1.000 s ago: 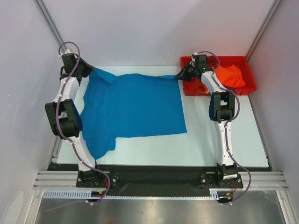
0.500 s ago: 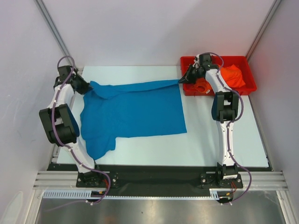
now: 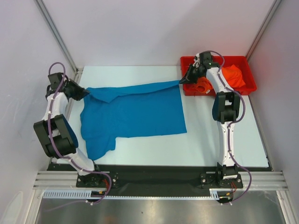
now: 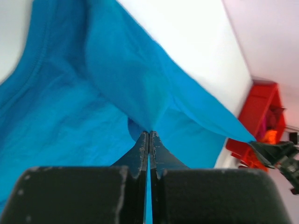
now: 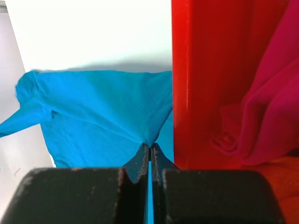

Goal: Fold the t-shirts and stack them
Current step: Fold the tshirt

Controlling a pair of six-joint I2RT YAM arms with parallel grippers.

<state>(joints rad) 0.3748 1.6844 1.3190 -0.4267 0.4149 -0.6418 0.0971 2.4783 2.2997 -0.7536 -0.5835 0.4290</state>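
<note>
Our left gripper [image 4: 149, 135] was clamped on one far corner of the teal t-shirt [image 3: 135, 109], and our right gripper [image 5: 149, 147] on the other, just beside the red bin [image 3: 233, 91]. That edge stretched lifted between them, with the body lying on the table [image 3: 210, 135]. We judged this the first fold; next, both grippers should carry the edge toward the near hem together.

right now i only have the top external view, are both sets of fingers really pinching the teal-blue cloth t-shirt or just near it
observer: the left wrist view shows the left fingers shut on a pinched fold of the teal-blue cloth t-shirt, with cloth tenting up from the tips.
operator: and the right, the arm covers it for me
observer: the right wrist view shows the right fingers shut on a corner of the same shirt, just beside the wall of the red plastic bin.
operator: what's in the bin under that arm
observer: a magenta-pink cloth t-shirt lies crumpled inside it.
</note>
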